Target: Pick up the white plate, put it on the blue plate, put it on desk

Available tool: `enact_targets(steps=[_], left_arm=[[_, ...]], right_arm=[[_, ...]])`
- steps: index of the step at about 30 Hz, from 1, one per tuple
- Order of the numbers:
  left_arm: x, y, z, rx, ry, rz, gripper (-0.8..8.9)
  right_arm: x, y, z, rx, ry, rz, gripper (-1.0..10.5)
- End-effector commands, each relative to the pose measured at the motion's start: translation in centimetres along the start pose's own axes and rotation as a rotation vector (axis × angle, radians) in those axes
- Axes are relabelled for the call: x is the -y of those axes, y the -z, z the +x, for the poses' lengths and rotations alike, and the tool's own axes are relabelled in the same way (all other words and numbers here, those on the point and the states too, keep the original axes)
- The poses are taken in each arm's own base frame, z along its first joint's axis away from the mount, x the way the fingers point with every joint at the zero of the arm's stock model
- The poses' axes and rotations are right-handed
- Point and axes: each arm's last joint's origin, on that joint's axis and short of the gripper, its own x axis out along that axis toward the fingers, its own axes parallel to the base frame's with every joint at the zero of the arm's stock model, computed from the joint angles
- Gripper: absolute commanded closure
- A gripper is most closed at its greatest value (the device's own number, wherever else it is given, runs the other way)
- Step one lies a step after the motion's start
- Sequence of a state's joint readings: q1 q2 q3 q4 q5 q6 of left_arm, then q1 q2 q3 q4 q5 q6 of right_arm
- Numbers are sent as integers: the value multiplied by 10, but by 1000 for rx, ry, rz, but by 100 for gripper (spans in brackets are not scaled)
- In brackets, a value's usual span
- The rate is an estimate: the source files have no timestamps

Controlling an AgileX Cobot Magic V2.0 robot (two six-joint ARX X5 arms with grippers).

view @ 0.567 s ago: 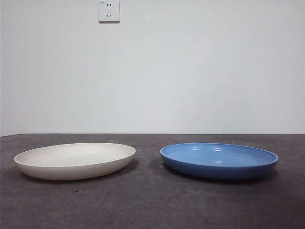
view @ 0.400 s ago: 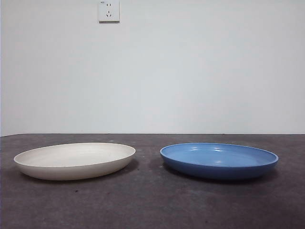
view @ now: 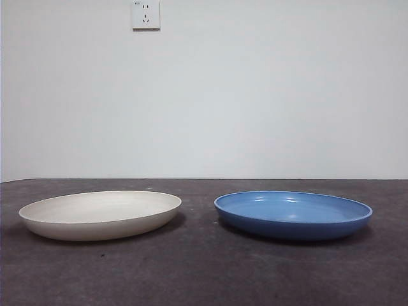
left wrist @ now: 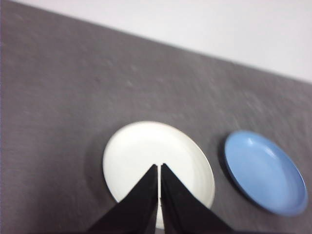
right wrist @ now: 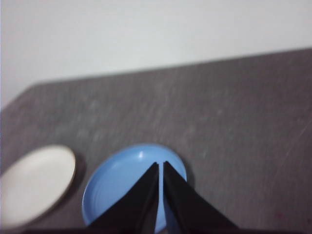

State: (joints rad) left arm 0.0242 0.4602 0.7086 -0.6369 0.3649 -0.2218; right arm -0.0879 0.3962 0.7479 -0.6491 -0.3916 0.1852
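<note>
The white plate (view: 100,214) lies flat on the desk (view: 204,274) at the left, and the blue plate (view: 293,214) lies beside it at the right, a gap between them. In the left wrist view my left gripper (left wrist: 159,166) hangs high above the white plate (left wrist: 141,156), shut and holding nothing, with the blue plate (left wrist: 265,173) off to one side. My right gripper (right wrist: 160,165) is also shut and empty, high over the blue plate (right wrist: 122,187); the white plate (right wrist: 34,185) shows beside it. Neither gripper appears in the front view.
A white wall with a power socket (view: 145,14) stands behind the desk. The dark grey tabletop stretches bare around both plates.
</note>
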Motion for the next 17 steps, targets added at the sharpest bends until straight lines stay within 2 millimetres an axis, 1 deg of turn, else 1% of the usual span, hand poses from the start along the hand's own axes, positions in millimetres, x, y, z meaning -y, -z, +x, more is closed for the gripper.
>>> enact_targets(steps=[1, 5, 8, 12, 17], left_arm=[[4, -12, 1, -63, 50, 76, 804], [7, -21, 6, -180, 81, 94, 804], [10, -25, 9, -256, 96, 114, 804], [15, -25, 12, -340, 138, 147, 804], [19, -22, 13, -376, 184, 174, 804]], right_arm=[[-2, -13, 3, -81, -11, -70, 938], [-3, -26, 10, -202, -25, -82, 938], [-4, -30, 16, -297, -43, -86, 938], [-7, -28, 23, -432, -86, -95, 938], [-12, -20, 27, -543, -142, -113, 938]])
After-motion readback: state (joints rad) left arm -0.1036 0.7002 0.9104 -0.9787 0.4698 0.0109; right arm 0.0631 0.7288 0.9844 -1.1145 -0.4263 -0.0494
